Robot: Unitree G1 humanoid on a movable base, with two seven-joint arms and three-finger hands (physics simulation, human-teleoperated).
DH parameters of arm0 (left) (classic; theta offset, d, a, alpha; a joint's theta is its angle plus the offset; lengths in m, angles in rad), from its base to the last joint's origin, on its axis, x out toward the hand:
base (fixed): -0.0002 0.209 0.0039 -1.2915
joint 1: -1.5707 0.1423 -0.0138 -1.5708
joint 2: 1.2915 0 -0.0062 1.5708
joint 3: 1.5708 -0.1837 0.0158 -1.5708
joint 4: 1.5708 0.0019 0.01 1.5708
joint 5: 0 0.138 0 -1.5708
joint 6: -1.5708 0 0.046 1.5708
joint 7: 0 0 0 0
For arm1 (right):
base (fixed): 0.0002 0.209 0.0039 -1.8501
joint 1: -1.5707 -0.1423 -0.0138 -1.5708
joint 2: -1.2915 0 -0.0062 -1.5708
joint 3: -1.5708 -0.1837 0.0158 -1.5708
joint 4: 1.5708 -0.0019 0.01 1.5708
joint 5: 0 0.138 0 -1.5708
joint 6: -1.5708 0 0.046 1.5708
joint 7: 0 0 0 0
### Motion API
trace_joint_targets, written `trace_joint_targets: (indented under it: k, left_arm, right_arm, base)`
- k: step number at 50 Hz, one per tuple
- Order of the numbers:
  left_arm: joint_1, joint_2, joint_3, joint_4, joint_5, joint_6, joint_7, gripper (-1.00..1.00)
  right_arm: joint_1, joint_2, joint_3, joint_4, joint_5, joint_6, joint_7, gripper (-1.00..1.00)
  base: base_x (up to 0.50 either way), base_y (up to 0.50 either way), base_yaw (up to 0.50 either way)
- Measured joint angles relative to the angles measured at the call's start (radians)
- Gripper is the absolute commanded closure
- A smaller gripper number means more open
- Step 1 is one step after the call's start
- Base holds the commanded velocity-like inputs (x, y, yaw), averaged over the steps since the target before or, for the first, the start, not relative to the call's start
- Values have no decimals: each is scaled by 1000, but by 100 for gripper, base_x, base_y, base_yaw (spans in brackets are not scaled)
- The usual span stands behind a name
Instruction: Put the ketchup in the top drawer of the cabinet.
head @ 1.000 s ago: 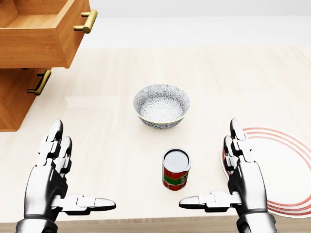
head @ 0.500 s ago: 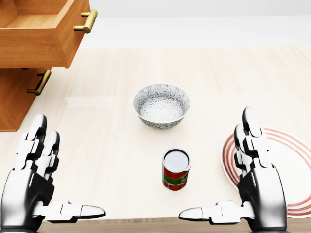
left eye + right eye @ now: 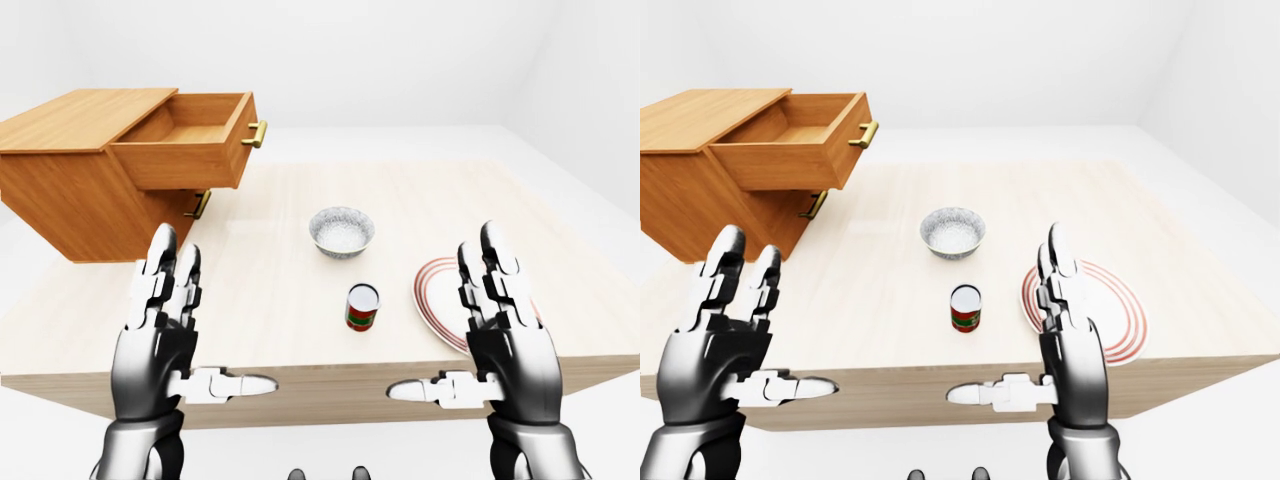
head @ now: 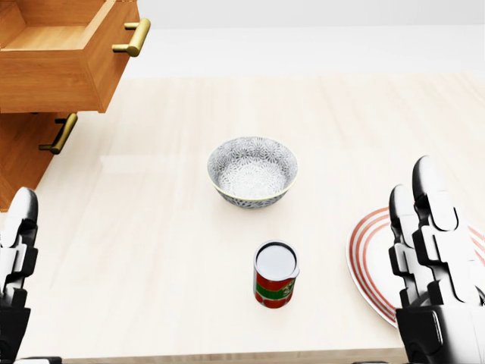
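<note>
- My left hand [image 3: 160,335] is spread wide, fingers up, thumb pointing in, holding nothing.
- My right hand [image 3: 505,335] mirrors it, also spread and bare.
- The can [image 4: 275,274] stands upright on the table [image 4: 167,227], between my hands.
- A bowl [image 4: 252,171] sits at 12 o'clock from the can, a plate [image 3: 1115,310] at 3 o'clock.
- The top drawer [image 3: 185,145] hangs pulled out of the cabinet [image 3: 60,185], at 10 o'clock from the can.
</note>
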Motion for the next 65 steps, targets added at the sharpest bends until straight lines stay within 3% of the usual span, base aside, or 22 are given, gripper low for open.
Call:
trace_joint_targets:
  k: [34, 43, 65]
  left_arm:
    - [59, -32, 33, -114, -27, 0, -50, -100]
    - [64, -35, 35, -122, -29, 0, -53, -100]
    - [58, -36, 43, -123, -32, 0, -54, -100]
  right_arm:
    - [33, -5, 1, -40, 23, 0, 16, -100]
    - [28, 1, -9, -41, 14, 0, 6, -100]
    - [17, 10, -20, -28, -25, 0, -2, -100]
  base:
    - [50, 0, 0]
    - [2, 4, 0]
    - [0, 50, 0]
